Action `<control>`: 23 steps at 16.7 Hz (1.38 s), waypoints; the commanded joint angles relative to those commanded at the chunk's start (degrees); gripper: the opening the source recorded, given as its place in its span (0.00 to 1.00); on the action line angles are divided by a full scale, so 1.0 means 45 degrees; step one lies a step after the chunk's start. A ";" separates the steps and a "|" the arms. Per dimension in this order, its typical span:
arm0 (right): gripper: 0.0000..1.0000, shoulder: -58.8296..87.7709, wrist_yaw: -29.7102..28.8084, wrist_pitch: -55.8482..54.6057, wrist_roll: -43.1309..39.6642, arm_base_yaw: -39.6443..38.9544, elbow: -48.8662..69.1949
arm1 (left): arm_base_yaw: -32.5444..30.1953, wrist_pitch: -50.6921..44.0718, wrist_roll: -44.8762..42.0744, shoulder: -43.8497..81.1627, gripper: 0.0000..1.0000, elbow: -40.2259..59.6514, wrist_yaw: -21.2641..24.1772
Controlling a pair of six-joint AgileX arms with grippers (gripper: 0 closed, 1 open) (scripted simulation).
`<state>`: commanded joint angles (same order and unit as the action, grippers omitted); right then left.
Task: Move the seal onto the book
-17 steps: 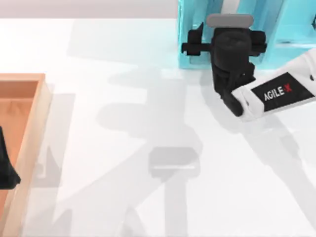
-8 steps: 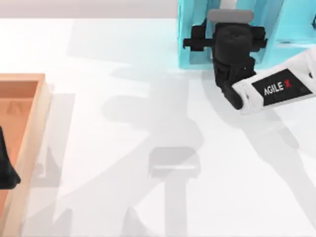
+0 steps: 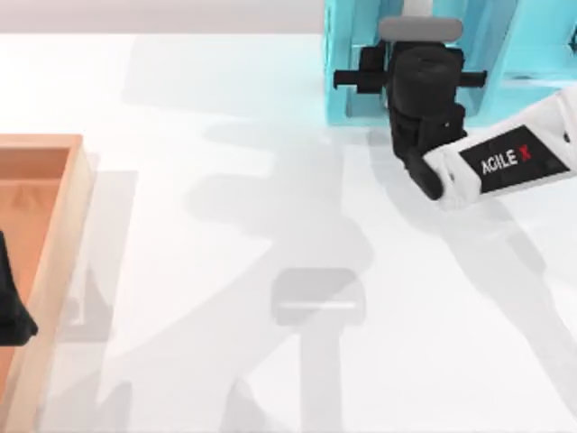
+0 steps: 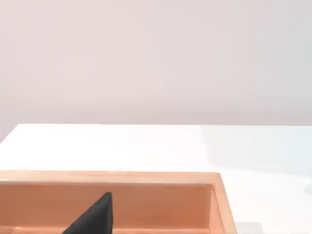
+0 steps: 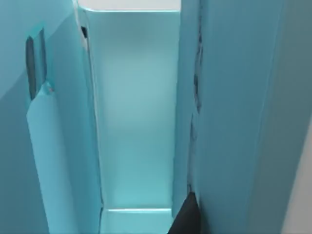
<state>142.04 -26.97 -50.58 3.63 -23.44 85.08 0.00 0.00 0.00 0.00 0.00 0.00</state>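
Right gripper (image 3: 410, 36): one, at 1 o'clock, inside the light-blue shelf unit (image 3: 347, 77); finger state not discernible
Left gripper (image 3: 11, 311): one, parked at 9 o'clock over one wooden tray (image 3: 68, 194); opening unclear

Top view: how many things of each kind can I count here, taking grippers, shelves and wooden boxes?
Grippers: 2 (left gripper over the box, right gripper at the shelf)
Shelf: 1
Box: 1
Total: 4
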 joint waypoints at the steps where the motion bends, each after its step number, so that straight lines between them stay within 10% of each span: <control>1: 0.17 0.0000 0.0000 0.0000 0.0000 0.0000 0.0000 | 0.0000 0.0000 0.0000 0.0000 1.00 0.0000 0.0000; 4: 0.00 0.0000 0.0000 0.0000 0.0000 0.0000 0.0000 | 0.0000 0.0000 0.0000 0.0000 1.00 0.0000 0.0000; 15: 0.00 -0.0488 -0.0143 0.0262 -0.0016 -0.0144 -0.0298 | 0.0000 0.0000 0.0000 0.0000 1.00 0.0000 0.0000; 23: 0.00 -0.7131 -0.1822 0.3530 0.0069 -0.1793 -0.3746 | 0.0000 0.0000 0.0000 0.0000 1.00 0.0000 0.0000</control>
<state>109.95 -35.17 -34.70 3.94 -31.51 68.22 0.00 0.00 0.00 0.00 0.00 0.00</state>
